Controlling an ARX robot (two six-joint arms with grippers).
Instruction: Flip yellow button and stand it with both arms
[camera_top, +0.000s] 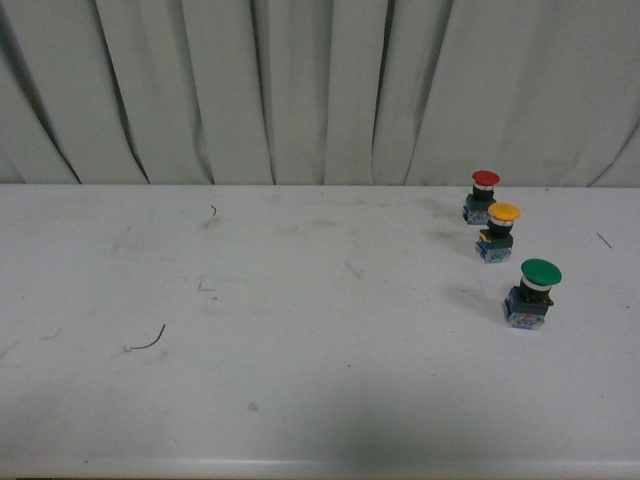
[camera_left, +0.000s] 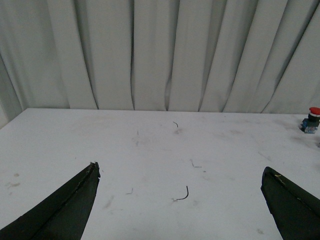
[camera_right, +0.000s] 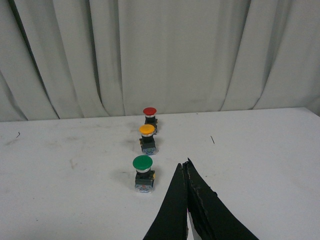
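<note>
The yellow button (camera_top: 501, 230) stands upright on its base, cap up, at the right of the white table, between a red-capped switch (camera_top: 482, 195) and a green-capped switch (camera_top: 531, 293). It also shows in the right wrist view (camera_right: 147, 138). Neither arm shows in the front view. My right gripper (camera_right: 184, 166) is shut and empty, well above the table, near the green-capped switch (camera_right: 143, 173) and short of the yellow button. My left gripper (camera_left: 180, 172) is open wide and empty over the table's left part, far from the buttons.
The white table (camera_top: 300, 330) carries a thin curved wire scrap (camera_top: 148, 342), also in the left wrist view (camera_left: 183, 195), and small scuff marks. A grey pleated curtain (camera_top: 300, 90) hangs behind. The red-capped switch (camera_left: 312, 119) shows at the left wrist view's edge.
</note>
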